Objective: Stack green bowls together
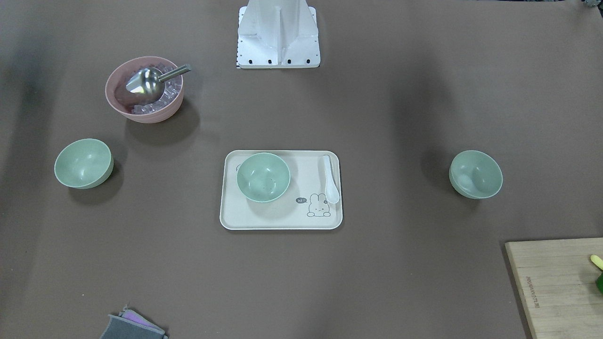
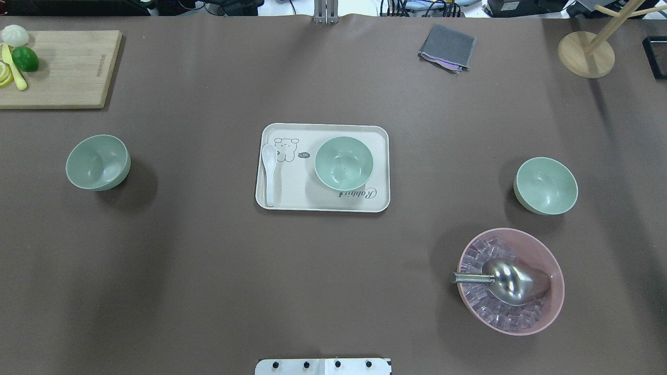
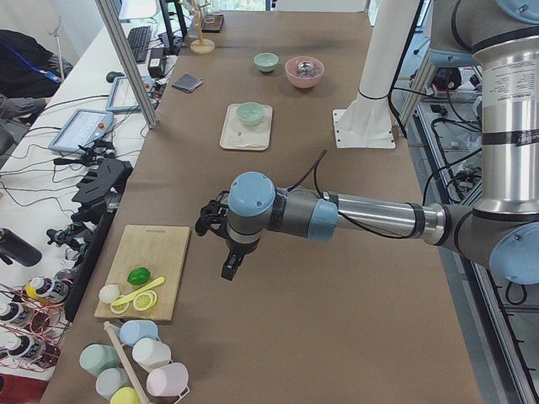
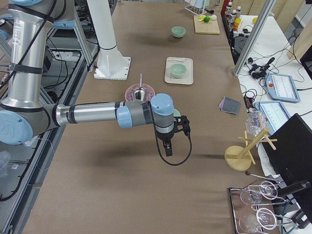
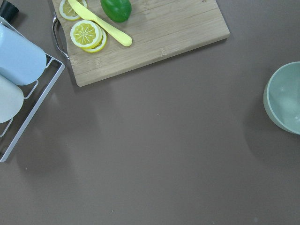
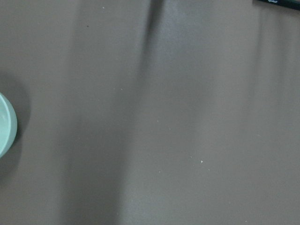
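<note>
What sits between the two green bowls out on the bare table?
In the overhead view, a cream tray lies between the left bowl and right bowl, holding the third green bowl and a white spoon.

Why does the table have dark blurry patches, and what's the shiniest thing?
Overhead view: soft shadows sit beside the left bowl, the tray bowl and the right bowl. Wide faint dark bands cross the table, and the metal scoop gleams brightest. Right wrist view: long blurry shadow stripes run down the table. Front-facing view: the pink bowl casts a big soft shadow.
</note>
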Action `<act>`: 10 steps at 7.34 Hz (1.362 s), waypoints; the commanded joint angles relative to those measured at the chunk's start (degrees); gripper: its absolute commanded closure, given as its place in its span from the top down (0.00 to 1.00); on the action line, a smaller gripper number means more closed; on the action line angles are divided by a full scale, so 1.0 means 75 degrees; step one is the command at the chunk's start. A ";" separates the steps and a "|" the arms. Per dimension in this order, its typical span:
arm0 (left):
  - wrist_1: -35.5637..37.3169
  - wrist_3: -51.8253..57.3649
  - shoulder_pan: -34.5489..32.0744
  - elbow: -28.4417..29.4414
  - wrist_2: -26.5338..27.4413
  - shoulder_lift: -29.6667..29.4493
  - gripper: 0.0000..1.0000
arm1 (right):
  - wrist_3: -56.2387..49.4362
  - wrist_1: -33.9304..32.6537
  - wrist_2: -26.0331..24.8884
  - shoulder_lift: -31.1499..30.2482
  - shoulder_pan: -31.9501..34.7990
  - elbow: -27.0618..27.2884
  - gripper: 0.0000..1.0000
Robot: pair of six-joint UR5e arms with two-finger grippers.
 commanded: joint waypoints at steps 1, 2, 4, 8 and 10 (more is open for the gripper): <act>0.0053 -0.0311 0.0116 0.0061 0.0005 -0.0137 0.99 | 0.0061 0.0525 0.0269 0.0365 -0.0439 -0.0024 1.00; -0.0040 -0.1254 0.0164 0.0189 -0.0018 -0.0300 0.99 | 0.0305 0.0490 0.0257 0.0612 -0.0628 -0.0070 1.00; -0.0041 -0.1381 0.0199 0.0283 -0.0169 -0.0325 0.99 | 0.0390 0.0572 0.0257 0.0603 -0.0723 -0.0071 1.00; -0.1458 -0.2592 0.1204 0.0660 -0.0980 -0.0407 0.99 | 0.1450 0.0595 -0.0093 0.0685 -0.1295 -0.0188 1.00; -0.1762 -0.3964 0.1848 0.0648 -0.0677 -0.0454 0.99 | 0.2143 0.0595 -0.0166 0.0791 -0.1694 -0.0176 1.00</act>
